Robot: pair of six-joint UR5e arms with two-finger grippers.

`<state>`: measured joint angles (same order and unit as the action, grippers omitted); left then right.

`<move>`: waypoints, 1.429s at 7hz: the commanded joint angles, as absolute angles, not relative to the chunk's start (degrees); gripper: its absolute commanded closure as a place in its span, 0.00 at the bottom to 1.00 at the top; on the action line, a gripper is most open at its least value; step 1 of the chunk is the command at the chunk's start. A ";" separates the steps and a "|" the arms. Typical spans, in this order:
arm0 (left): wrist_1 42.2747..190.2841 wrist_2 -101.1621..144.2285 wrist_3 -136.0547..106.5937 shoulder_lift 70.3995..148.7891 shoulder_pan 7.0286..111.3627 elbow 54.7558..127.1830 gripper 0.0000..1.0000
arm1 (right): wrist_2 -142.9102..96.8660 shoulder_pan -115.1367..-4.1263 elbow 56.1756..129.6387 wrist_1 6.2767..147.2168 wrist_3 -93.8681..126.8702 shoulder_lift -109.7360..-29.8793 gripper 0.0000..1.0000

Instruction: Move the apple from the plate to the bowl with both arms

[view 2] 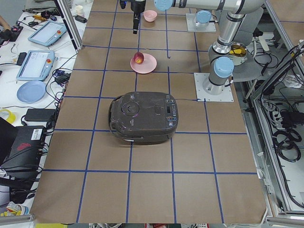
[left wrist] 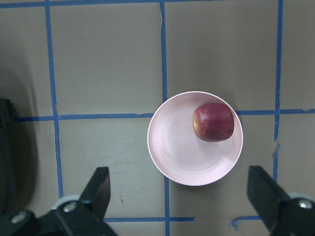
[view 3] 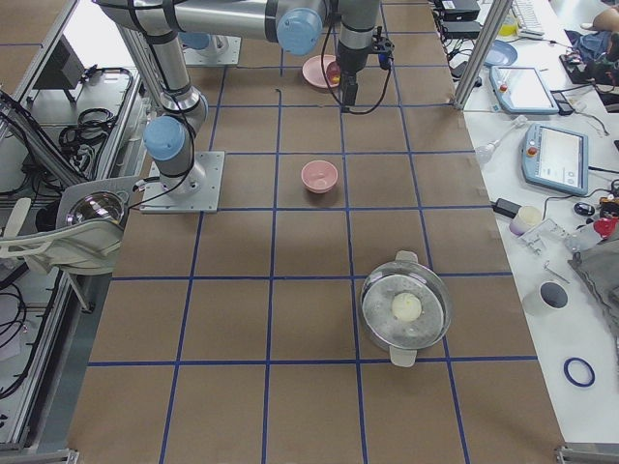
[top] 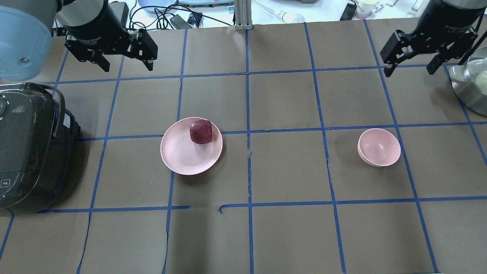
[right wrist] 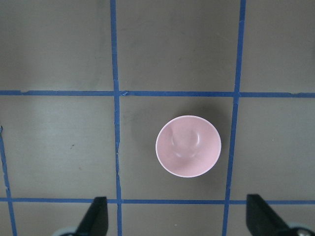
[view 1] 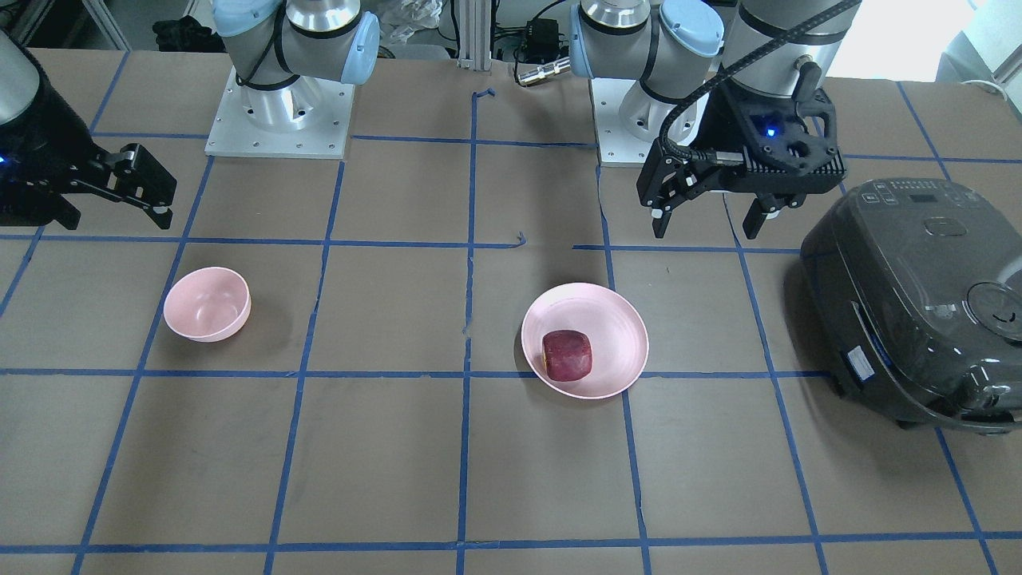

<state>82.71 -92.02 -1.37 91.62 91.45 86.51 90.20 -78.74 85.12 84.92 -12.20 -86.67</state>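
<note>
Item: small dark red apple [left wrist: 213,122] on wide pale pink plate [left wrist: 177,157], near rim. I see its yellowish patch from the left wrist, not overhead; long axis unclear. Left gripper [top: 127,67], right gripper [top: 409,71]: jaws apart.

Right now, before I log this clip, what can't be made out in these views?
Apple underside: hidden against the plate, every view.
Rice cooker panel labels: too small, front-facing view; overhead's left edge crops its body.
Steel pot: cropped by overhead's right edge; the pale lump inside is too small to identify, exterior right view.
</note>
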 commanded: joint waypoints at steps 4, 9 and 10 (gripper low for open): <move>83.94 -91.85 -6.16 93.77 93.96 85.96 0.00 | 89.74 -86.92 85.61 85.52 -2.19 -85.78 0.00; 81.06 -89.92 -7.03 99.38 94.13 86.66 0.00 | 90.87 -86.84 84.82 80.98 -1.23 -86.48 0.00; 77.03 -89.91 -7.21 101.75 94.65 87.79 0.00 | 90.10 -85.79 85.25 81.30 -1.40 -85.96 0.00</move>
<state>80.98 -90.33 -6.93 98.84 94.19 86.76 90.36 -86.60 85.06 82.29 -1.37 -86.36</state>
